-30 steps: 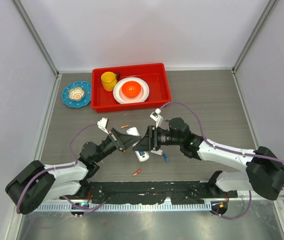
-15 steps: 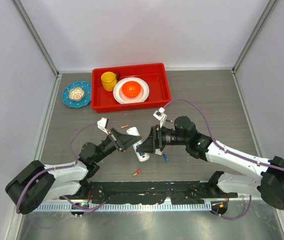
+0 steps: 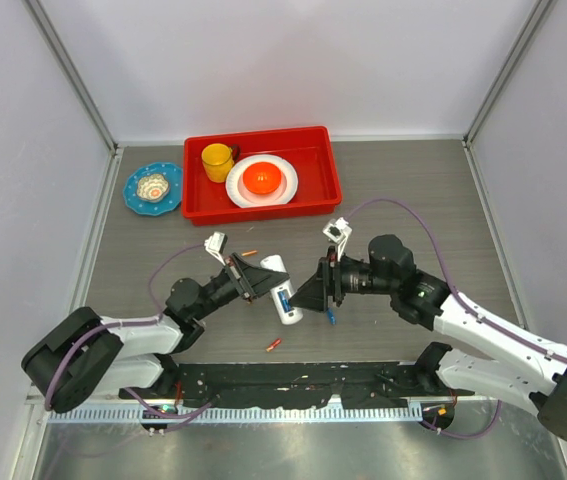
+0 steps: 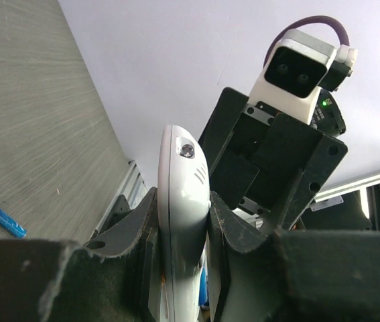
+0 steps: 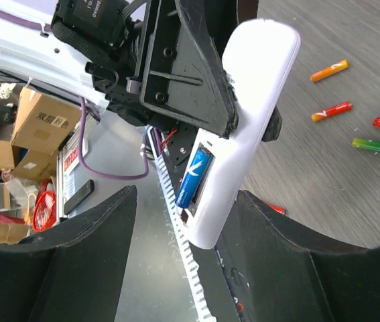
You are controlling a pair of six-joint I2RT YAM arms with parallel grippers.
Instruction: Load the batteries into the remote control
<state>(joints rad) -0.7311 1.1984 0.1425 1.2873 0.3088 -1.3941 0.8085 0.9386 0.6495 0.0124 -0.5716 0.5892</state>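
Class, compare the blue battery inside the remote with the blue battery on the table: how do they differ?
The seated battery sits in the open compartment of the remote, raised off the table; the loose battery lies flat on the table. The seated battery is partly walled in; the loose battery is fully exposed. Both are slim blue cylinders.

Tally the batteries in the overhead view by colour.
Blue batteries: 2, one loose, one inside the remote
Orange battery: 1
Red battery: 1
Total: 4
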